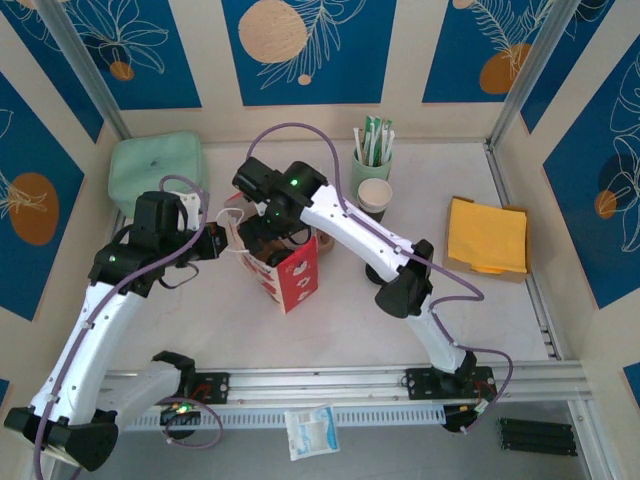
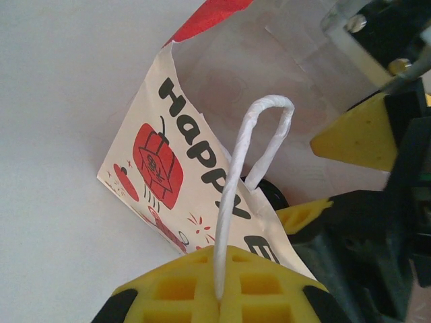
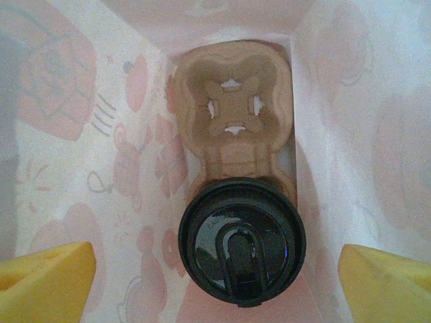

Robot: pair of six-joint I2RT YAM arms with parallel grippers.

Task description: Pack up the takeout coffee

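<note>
The takeout coffee (image 3: pixel 241 242) stands in the near pocket of a brown cardboard cup carrier (image 3: pixel 232 114) at the bottom of a white-and-red paper bag (image 1: pixel 290 275). Only its round black lid is visible; the cup's sides are hidden under it. My right gripper (image 3: pixel 215 282) is open inside the bag, above the lid. One yellow fingertip (image 3: pixel 50 282) is on each side of the lid, and neither touches it. My left gripper (image 2: pixel 221 296) is shut on the bag's white twisted handle (image 2: pixel 236 188) at the bag's left rim (image 1: pixel 222 235).
A mint-green cup of sticks (image 1: pixel 372 160) and a black-sided paper cup (image 1: pixel 376 197) stand behind the bag. A yellow stack of napkins (image 1: pixel 487 237) lies at the right and a mint-green box (image 1: pixel 155 172) at the back left. A white packet (image 1: pixel 309 430) lies by the front rail.
</note>
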